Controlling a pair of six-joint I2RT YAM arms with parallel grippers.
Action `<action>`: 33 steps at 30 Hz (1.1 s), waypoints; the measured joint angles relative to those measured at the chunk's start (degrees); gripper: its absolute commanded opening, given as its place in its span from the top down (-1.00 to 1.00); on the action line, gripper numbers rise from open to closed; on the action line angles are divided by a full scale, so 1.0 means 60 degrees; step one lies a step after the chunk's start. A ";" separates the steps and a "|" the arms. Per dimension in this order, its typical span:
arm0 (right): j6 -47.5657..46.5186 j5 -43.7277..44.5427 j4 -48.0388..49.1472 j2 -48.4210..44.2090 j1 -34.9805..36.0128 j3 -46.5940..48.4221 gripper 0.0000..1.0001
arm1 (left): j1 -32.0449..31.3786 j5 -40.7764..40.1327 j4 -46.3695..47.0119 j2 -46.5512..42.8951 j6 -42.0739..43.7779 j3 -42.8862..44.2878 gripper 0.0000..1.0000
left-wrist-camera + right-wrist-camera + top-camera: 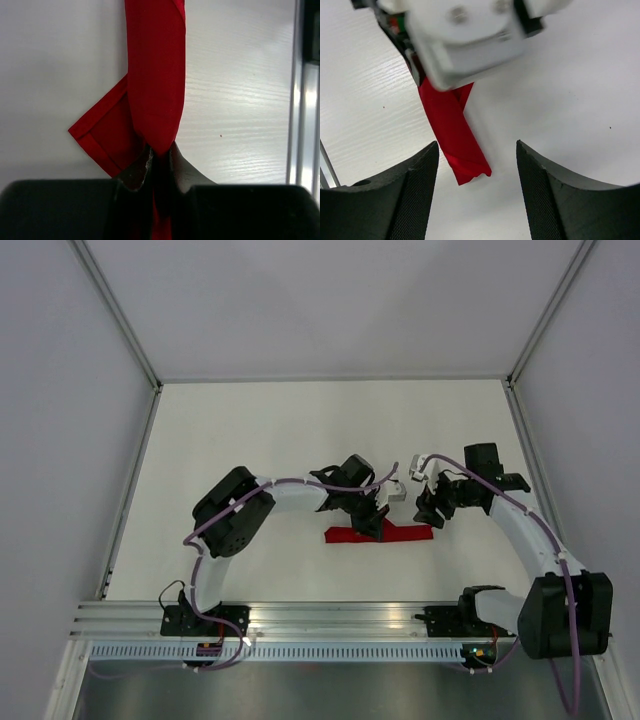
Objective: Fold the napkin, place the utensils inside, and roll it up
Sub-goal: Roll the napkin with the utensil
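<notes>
The left wrist housing (465, 40) hides part of the napkin (452, 135) from me. The left gripper (160, 155) pinches its middle; the right gripper (476, 150) hovers over one end, fingers spread.

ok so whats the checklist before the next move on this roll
1. Left gripper clamped on the napkin: ok.
2. Right gripper open: ok.
3. Right gripper clear of the napkin's end: ok, no contact visible.
4. Napkin rolled into a narrow strip: ok.
5. Roll tidy: not ok, a corner flap sticks out beside the left gripper.
6. Knife inside the roll: cannot tell, none visible.
</notes>
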 measured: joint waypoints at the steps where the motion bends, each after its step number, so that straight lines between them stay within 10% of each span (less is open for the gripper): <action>1: -0.0004 0.0036 0.0087 -0.0295 0.0055 -0.0233 -0.39 | 0.0098 0.0266 -0.0142 0.0098 -0.0073 0.0113 0.95; 16: 0.0994 0.2918 0.4051 -0.1450 0.4284 -0.3457 -0.44 | 0.0943 0.3071 -0.1745 0.1333 -0.1093 0.1144 0.95; 33: 0.1435 0.3876 0.5315 -0.0459 0.5628 -0.3563 -0.33 | 0.1053 0.3592 -0.2390 0.1738 -0.1413 0.1555 0.93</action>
